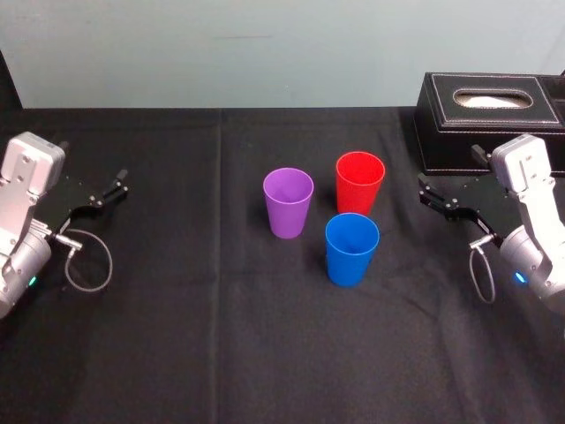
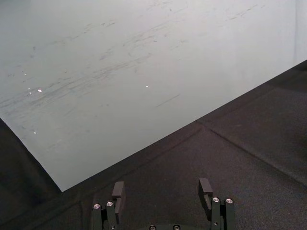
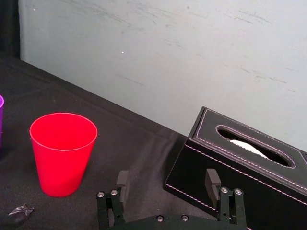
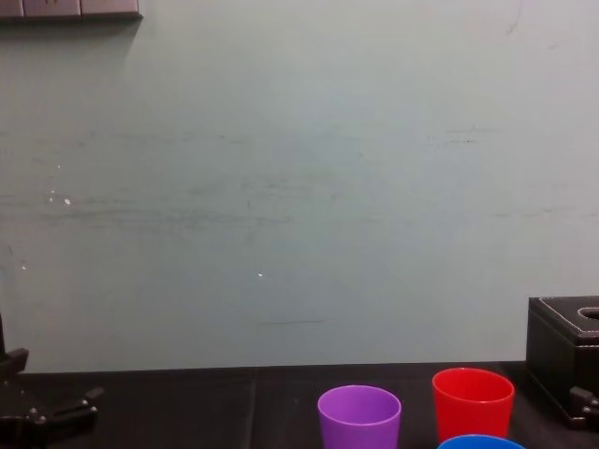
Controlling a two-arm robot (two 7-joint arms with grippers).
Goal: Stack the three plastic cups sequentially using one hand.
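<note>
Sitting open (left gripper (image 1: 113, 188) too, parked), the right gripper (image 1: 434, 199) was nearest the red cup (image 1: 359, 184), probably light and bendy, best pinched at its rim.

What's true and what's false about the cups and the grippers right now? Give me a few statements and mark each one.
1. The purple cup, the red cup and the blue cup all stand upright and apart, none nested. True.
2. The left gripper and the right gripper are both open. True.
3. The right gripper holds the red cup. False: it holds nothing and sits off to the right of the cups, by the black tissue box.
4. The purple cup stands to the right of the red cup. False: it stands to the red cup's left.
5. Of the three, the blue cup is nearest the robot. True.
</note>
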